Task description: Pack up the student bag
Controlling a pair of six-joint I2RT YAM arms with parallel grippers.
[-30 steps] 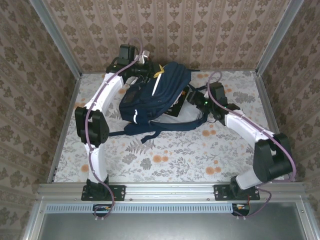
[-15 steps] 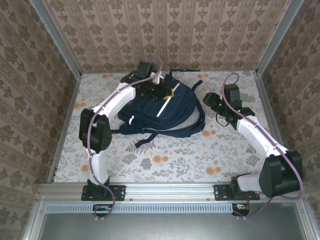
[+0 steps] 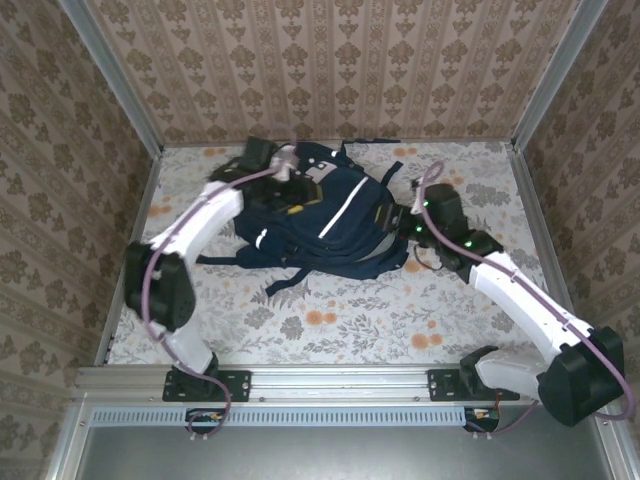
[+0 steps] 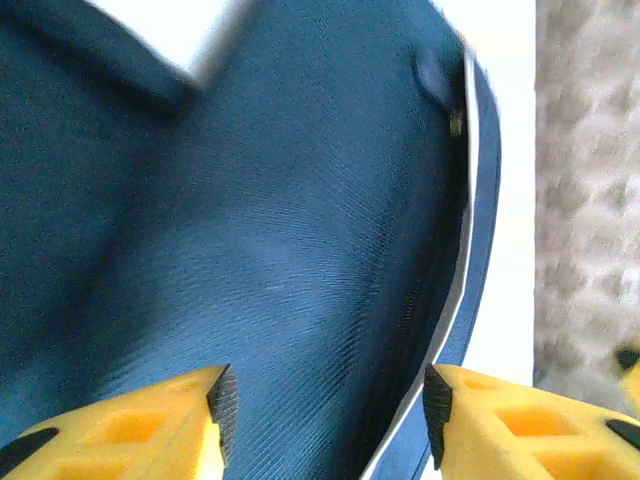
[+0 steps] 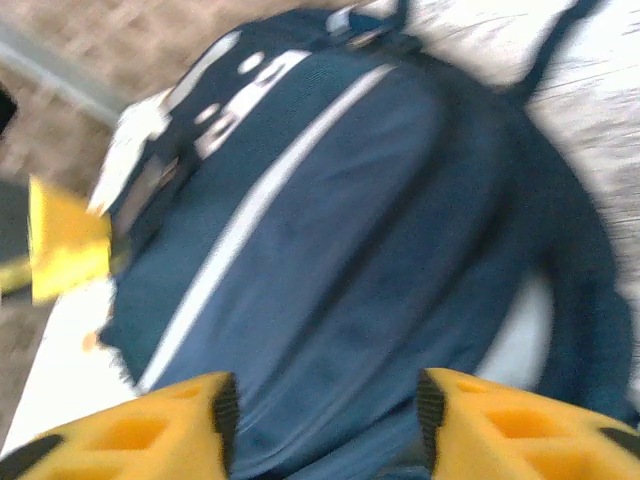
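Navy fabric student bag [image 3: 325, 220] lies on the flower-patterned table [image 3: 330, 320].

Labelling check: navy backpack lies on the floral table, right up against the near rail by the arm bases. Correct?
No. The student bag lies on the floral table at its far side, close to the back wall, not the near side; the top external view shows it.
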